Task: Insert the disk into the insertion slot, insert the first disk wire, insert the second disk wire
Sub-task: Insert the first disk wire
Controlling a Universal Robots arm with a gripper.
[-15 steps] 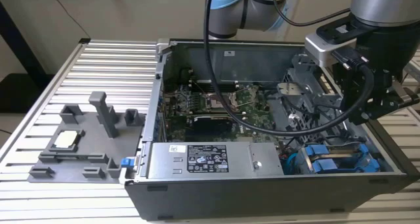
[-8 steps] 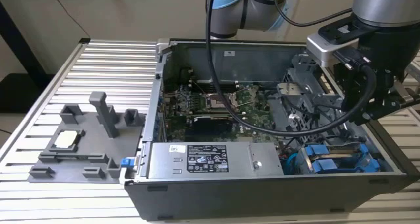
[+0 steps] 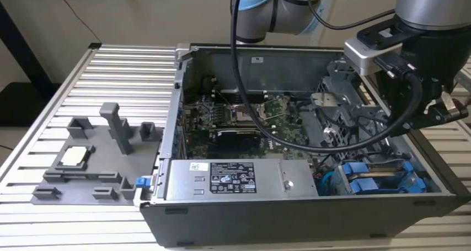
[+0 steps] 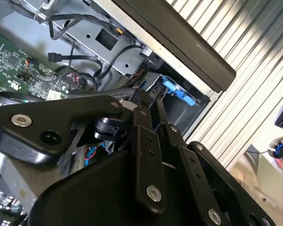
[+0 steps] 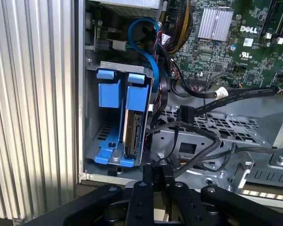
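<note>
Looking at the exterior view first: the arm [image 3: 431, 19] reached down into the open case [image 3: 294, 223], at the exterior view's right. The disk [image 3: 365, 183] sat in its blue carrier inside the slot [image 3: 412, 187] at the case's lower corner. The PSU [image 3: 287, 182] beside it carried a black sticker [image 3: 231, 180] with dense white print, not read out here. A small white label [image 3: 257, 58] was on the back wall. A grey fixture [image 3: 81, 168] lay on the slatted table [image 3: 125, 63], right beside the case.

Second wrist view: the gripper [image 4: 150, 96] had its jaws drawn together, tips just short of a blue carrier tab [image 4: 179, 92]. The board [image 4: 14, 66] showed white silkscreen, too small to read.

First wrist view: the disk [image 5: 132, 132] stood on edge in the slot [image 5: 92, 94], in the bay nearer the board [image 5: 254, 52]. A blue cable [image 5: 151, 52] looped over it. The gripper [image 5: 158, 167] was just beside the disk's end, with a black cable [image 5: 179, 125] running to its tips; I couldn't tell whether it was pinched. The board bore a white logo, and a tagged cable [image 5: 220, 92] crossed nearby.
</note>
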